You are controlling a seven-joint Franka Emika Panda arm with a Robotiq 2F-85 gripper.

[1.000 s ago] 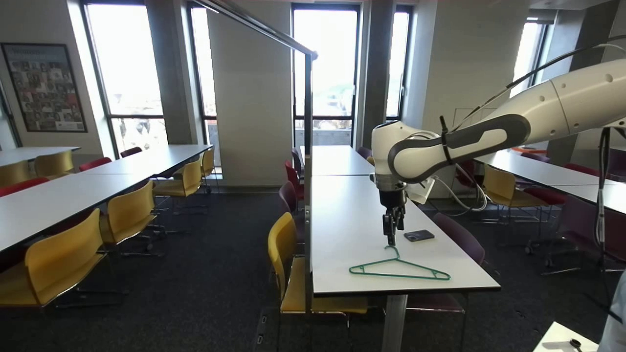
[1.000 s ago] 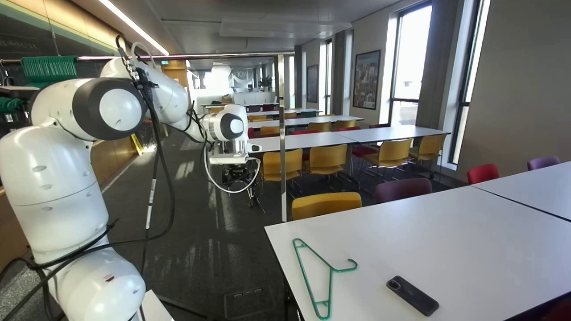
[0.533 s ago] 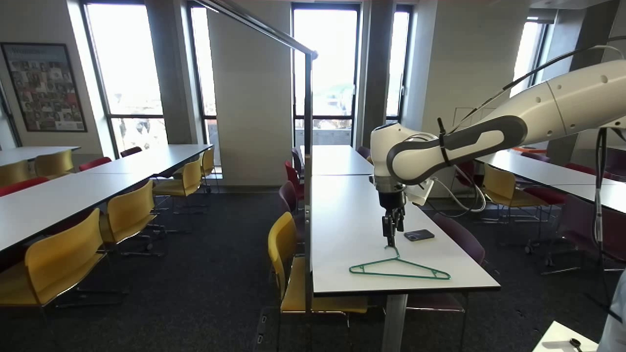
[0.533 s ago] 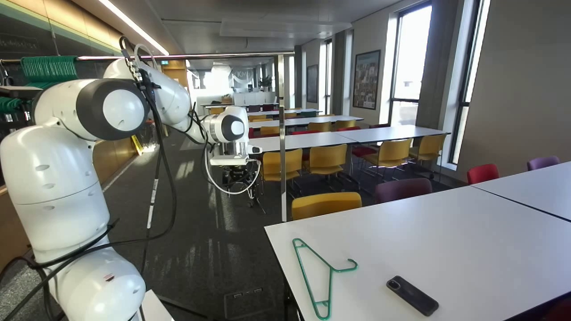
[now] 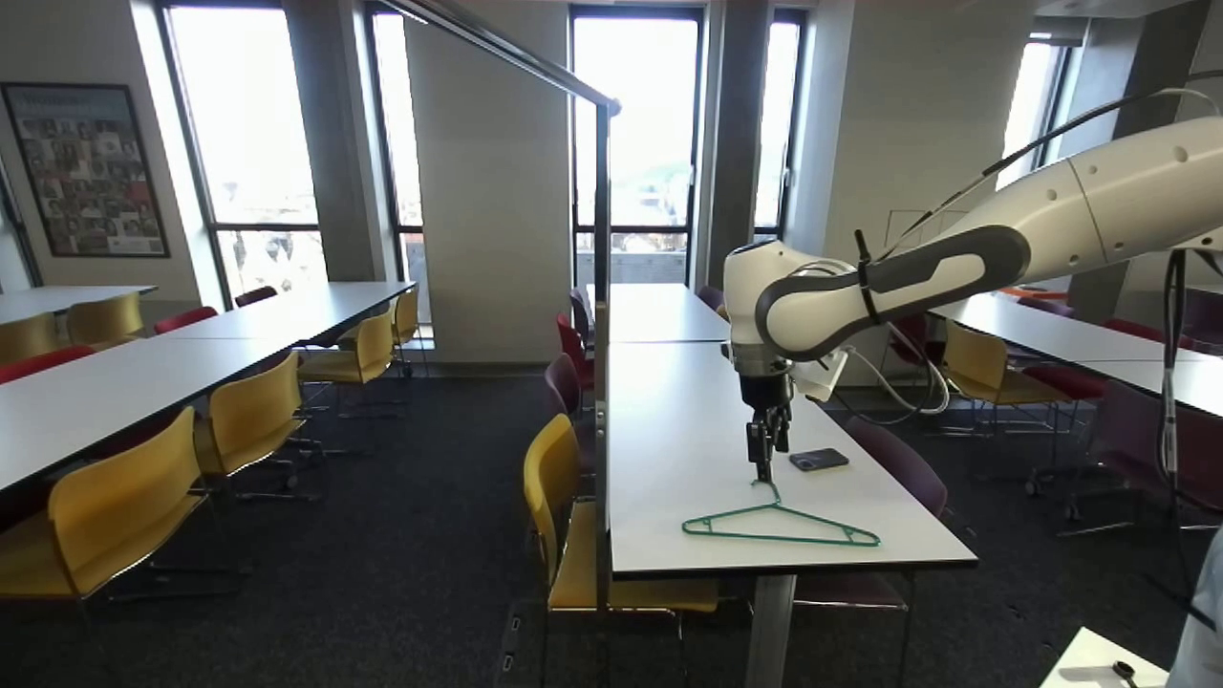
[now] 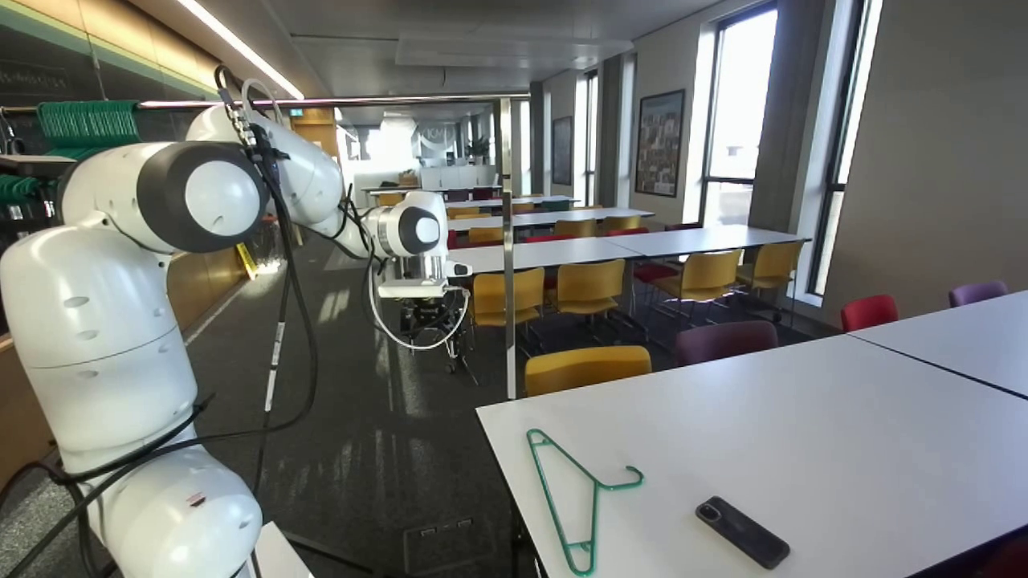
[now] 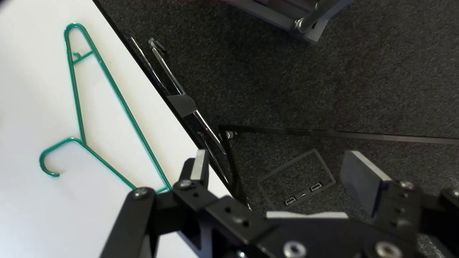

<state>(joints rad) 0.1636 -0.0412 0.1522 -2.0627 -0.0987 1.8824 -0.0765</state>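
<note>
Well above the worktop [image 7: 36, 100], my tool [image 7: 282, 168] has dipped a bit, spread w/ nothing held, so green hanger [image 7: 123, 104] is untouched atm.

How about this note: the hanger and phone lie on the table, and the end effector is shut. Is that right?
Not quite: the end effector is open, not shut; the wrist view shows its jaws apart. The hanger and phone do lie on the table.
</note>
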